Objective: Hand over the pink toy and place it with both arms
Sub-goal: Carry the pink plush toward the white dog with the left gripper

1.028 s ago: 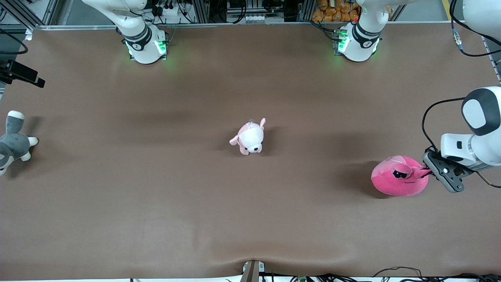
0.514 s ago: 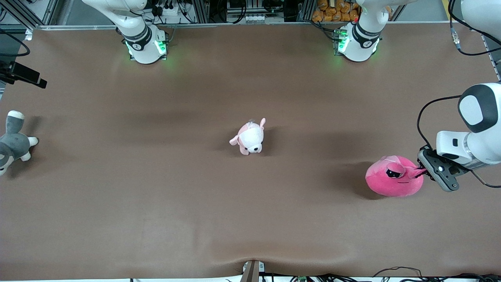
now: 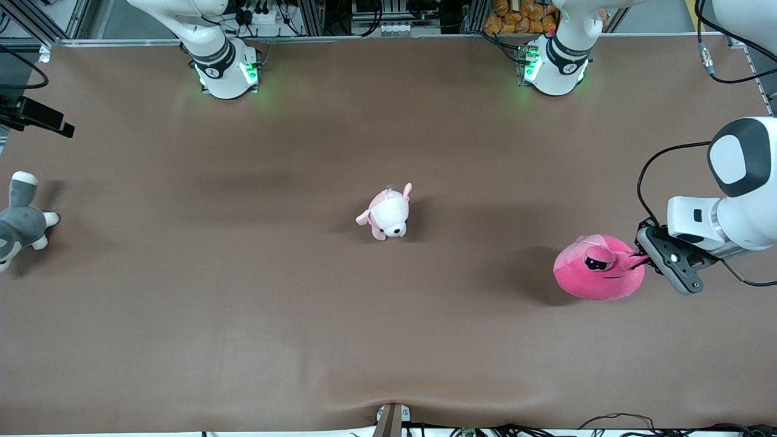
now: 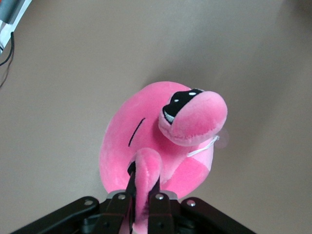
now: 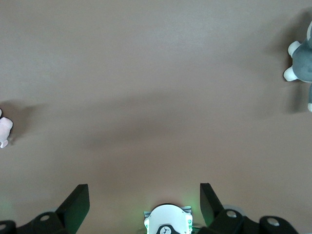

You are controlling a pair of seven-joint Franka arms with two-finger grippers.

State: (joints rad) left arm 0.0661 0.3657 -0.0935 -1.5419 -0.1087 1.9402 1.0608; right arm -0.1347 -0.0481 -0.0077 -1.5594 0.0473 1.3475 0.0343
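I observe the left gripper [image 3: 642, 262] clamped on one eye stalk of the pink toy [image 3: 598, 268], toward the left arm's end of the table [image 3: 303, 303]. The right gripper [image 5: 144, 202] waits high up, fingers apart.

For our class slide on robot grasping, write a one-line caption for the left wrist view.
Left gripper shut on one eye stalk of the pink toy above the brown table.

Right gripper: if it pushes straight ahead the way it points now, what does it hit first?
The right gripper, open, points down at the bare brown table near its own base; that cloth looks like first contact. The grey plush and the small pink puppy sit off that line.
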